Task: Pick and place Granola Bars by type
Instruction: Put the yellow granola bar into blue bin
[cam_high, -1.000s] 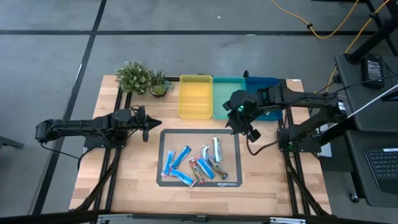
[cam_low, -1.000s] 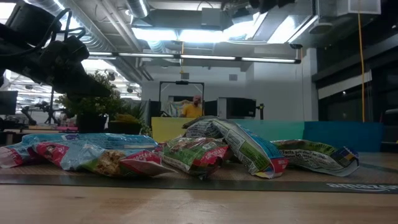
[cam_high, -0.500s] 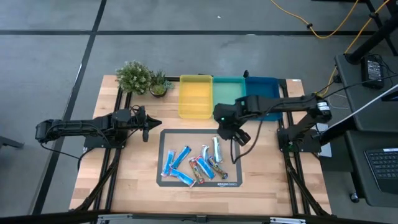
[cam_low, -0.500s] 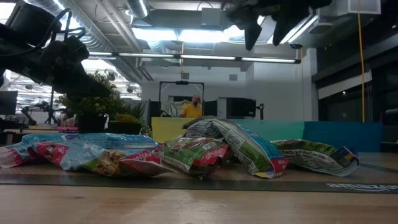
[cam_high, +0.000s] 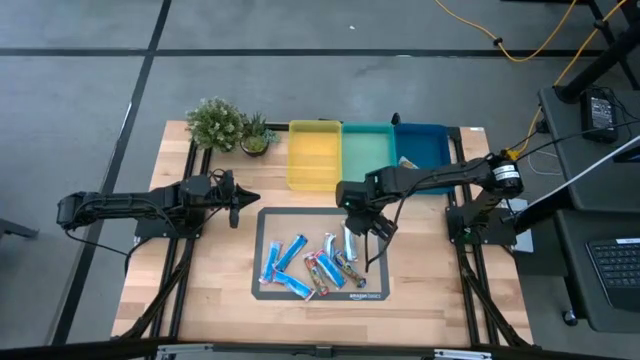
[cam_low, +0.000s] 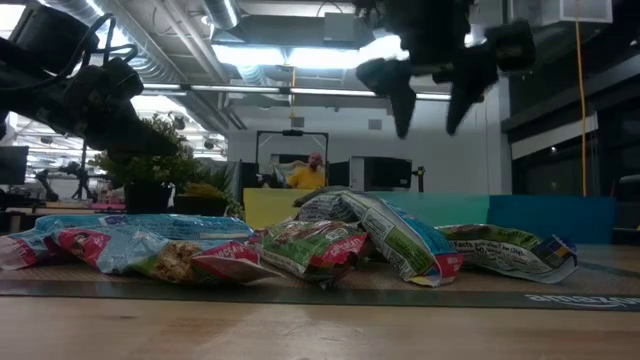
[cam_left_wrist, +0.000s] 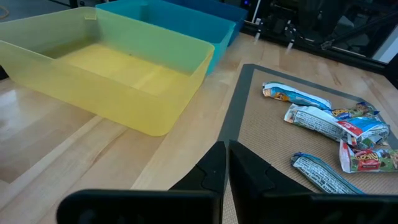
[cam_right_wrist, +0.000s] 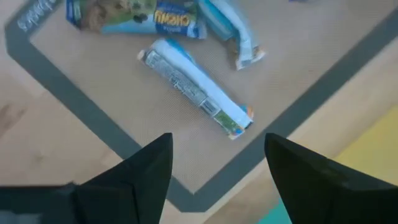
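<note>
Granola Bars (cam_high: 318, 258) all still on the dark mat (cam_high: 266, 222) at worktop (cam_high: 220, 300) centre, except one that looks already dropped in the blue tray (cam_high: 430, 135) at 1 o'clock.

Change in the last second: right end effector (cam_high: 362, 212) swung from over the teal tray (cam_high: 368, 150) back down to the mat's 1 o'clock corner, fingers (cam_right_wrist: 144, 169) opening wider, to part spread, on the way. Now empty, hovering above the pile, not touching anything.

Directly under it: a silver-white bar (cam_right_wrist: 194, 89), lying alone, apart from its neighbours. Reads as the next pick, approach phase, descent not yet done.

Left end effector (cam_high: 235, 201) parked at 9 o'clock of the mat, fingers pressed together, holding nothing.

Yellow tray (cam_high: 314, 155) and teal tray look empty, so sorting is early; most bars remain.
</note>
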